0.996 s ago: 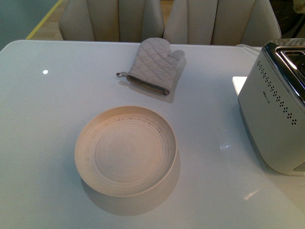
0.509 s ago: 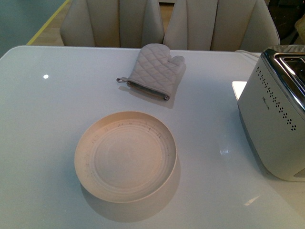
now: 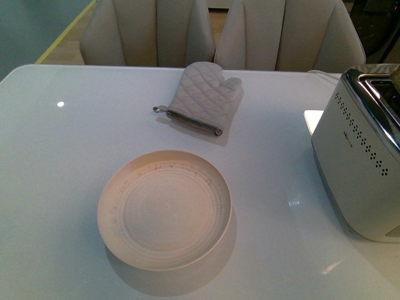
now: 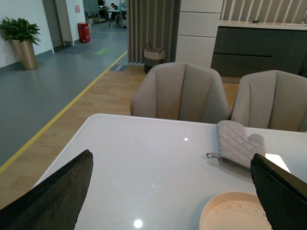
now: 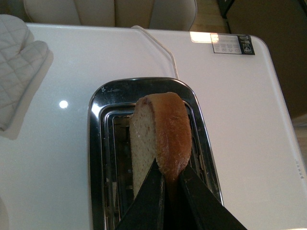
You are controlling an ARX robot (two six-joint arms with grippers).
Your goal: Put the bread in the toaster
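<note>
Left pincer [image 4: 171,160] gapes wide over the bench [image 3: 56,187]. The plate [image 3: 164,209] lies mid-bench with the mitt [image 3: 203,97] beyond it, bare surface all round. The toaster [image 3: 356,169] stands by the right edge. Over its top the right pincer [image 5: 169,175] clamps the bread [image 5: 158,127], which is on edge, long axis along the slot, crust uppermost.

- toaster [image 3: 359,169] — right side cut off at the front view's edge; near end cut off in the right wrist view.
- bread [image 5: 160,134] — lower edge hidden behind right gripper [image 5: 170,175].
- label [image 5: 231,44] — print too small to read.
- plate [image 4: 207,213] — lower part cut off in the left wrist view.
</note>
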